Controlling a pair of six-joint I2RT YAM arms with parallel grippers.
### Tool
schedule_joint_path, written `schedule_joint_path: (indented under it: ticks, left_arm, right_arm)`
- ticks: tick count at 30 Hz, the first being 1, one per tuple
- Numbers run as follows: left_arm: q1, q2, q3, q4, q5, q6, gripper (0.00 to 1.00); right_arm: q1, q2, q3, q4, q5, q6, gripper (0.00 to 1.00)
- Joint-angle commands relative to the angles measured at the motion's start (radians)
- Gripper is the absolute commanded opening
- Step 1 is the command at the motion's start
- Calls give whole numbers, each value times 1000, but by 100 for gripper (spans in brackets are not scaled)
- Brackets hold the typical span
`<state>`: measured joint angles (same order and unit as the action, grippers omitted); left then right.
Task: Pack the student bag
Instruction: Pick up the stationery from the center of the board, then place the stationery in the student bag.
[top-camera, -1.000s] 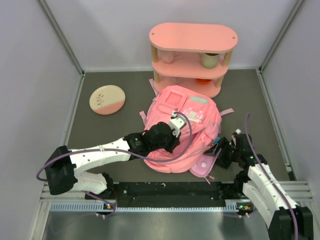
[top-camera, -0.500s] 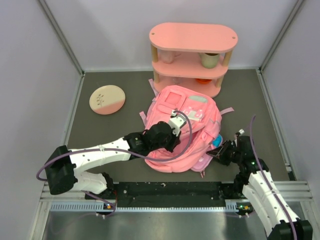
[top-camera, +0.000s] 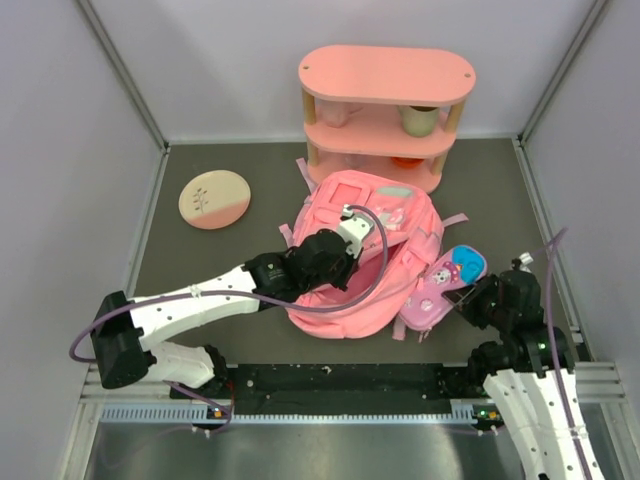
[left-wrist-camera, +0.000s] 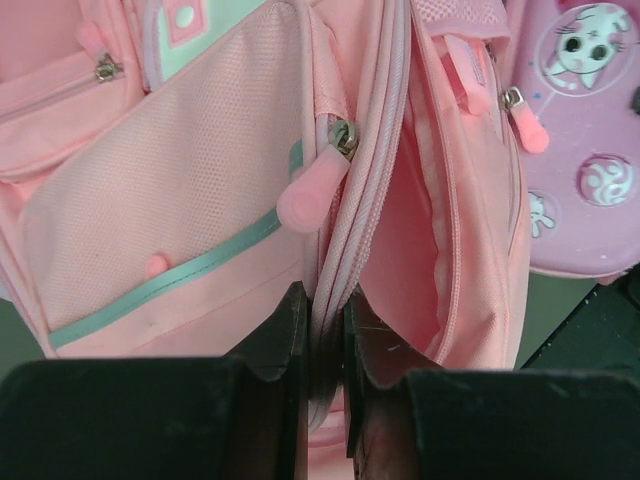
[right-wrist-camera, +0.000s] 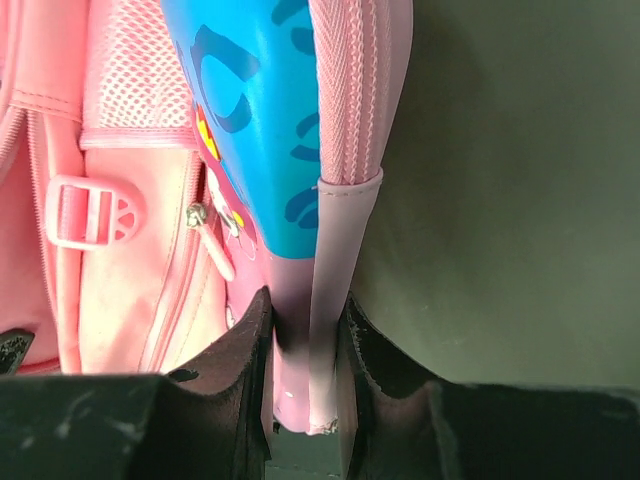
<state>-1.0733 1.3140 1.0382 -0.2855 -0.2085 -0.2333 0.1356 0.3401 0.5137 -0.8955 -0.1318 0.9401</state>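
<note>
The pink student bag (top-camera: 398, 245) lies in the middle of the table with its main zip gaping. My left gripper (top-camera: 340, 270) is on top of it, shut on the rim of that opening (left-wrist-camera: 325, 320); the zip edge runs up between the fingers, and the mint-striped front pocket (left-wrist-camera: 180, 180) lies to the left. A purple-pink pencil case (top-camera: 445, 283) with a cartoon cat and a blue patch sits at the bag's right side. My right gripper (top-camera: 464, 299) is shut on the case's right long edge, with its blue face (right-wrist-camera: 255, 110) running upward beside the bag (right-wrist-camera: 120, 250).
A pink three-tier shelf (top-camera: 385, 110) stands at the back with a cup (top-camera: 420, 120) on its middle tier. A round cream-and-pink plate (top-camera: 214, 198) lies at the back left. Grey walls enclose the dark table on three sides.
My right gripper has shut on the pencil case and carried it right and away from the bag's near corner. The left gripper kept its hold and drew the bag's rim slightly back.
</note>
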Motion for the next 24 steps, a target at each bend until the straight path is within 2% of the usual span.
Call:
schedule_joint_path:
  ticks: [1,5,10,13,14,15,20,24]
  left_arm:
    - [15,-33,94,32,-104,20,0]
    - [13,-30,114,11,-108,35,0]
    - [13,-41,115,8,-103,31,0]
    - [13,-47,126,17,-91,41,0]
    - [13,-47,140,20,-82,54,0]
    - [13,-41,148,20,-74,61,0]
    - [10,-35,177,29,-52,71,0]
    - [6,-35,194,45,-36,71,0]
  right_arm:
    - [6,-58,167,-98,70,31,0]
    - [6,-58,298,-158,115,13,0]
    - [7,-20,390,-116,-40,17,0]
    - [6,38,346,-28,-249,28,0]
    - [7,60,323,10,-400,35,0]
    - [6,69,268,44,-461,45,0]
    - [7,114,232,139,-596,43,0]
    - [54,149,154,239,-628,69,0]
